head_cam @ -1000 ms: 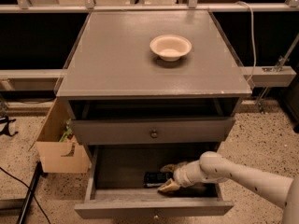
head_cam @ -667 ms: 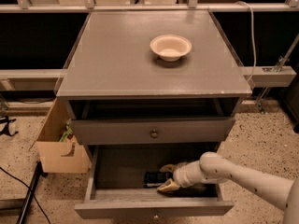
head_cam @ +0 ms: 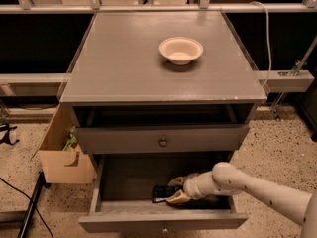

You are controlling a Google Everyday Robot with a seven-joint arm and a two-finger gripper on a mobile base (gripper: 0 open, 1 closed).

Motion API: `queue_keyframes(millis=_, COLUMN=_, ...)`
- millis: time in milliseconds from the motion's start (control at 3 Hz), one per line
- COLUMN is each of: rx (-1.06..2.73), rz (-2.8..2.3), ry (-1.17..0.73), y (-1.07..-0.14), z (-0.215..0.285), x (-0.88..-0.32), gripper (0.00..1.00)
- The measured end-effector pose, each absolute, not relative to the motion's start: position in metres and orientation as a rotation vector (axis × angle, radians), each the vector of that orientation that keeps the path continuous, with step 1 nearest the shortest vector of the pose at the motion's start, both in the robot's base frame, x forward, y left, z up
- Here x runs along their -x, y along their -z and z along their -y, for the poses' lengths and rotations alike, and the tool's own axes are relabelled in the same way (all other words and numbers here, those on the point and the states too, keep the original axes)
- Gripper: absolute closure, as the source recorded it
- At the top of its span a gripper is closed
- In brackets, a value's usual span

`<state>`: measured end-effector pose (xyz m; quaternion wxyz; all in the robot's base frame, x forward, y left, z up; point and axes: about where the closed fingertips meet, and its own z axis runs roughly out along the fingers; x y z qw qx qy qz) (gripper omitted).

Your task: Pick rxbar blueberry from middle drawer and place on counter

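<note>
The rxbar blueberry [head_cam: 159, 194], a small dark bar, lies on the grey floor of the open middle drawer [head_cam: 124, 182], near its front. My gripper [head_cam: 173, 190] reaches into the drawer from the right. Its two tan fingers [head_cam: 177, 182] stand apart, one behind and one in front of the bar's right end. The bar rests on the drawer floor. The counter [head_cam: 124, 58] is the flat grey cabinet top above.
A white bowl [head_cam: 181, 49] sits on the counter at the back right. The upper drawer with a round knob [head_cam: 163, 142] is closed above the gripper. A cardboard box [head_cam: 62, 152] stands on the floor left of the cabinet. Cables lie at the far left.
</note>
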<state>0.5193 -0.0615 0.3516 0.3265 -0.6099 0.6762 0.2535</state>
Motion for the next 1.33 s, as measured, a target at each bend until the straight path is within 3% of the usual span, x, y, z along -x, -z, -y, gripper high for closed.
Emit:
queue_keyframes(millis=333, rx=1.602, rz=-1.773, ry=-0.664, y=-0.351, z=0.061, x=-0.519, gripper=0.94)
queue_keyframes(millis=667, rx=1.617, rz=-1.783, ry=-0.66, y=-0.355, z=0.061, x=-0.519, gripper=1.0)
queue_keyframes(millis=1333, rx=1.638, rz=-1.865, ry=-0.625, y=-0.411, z=0.064, x=-0.52, gripper=1.0)
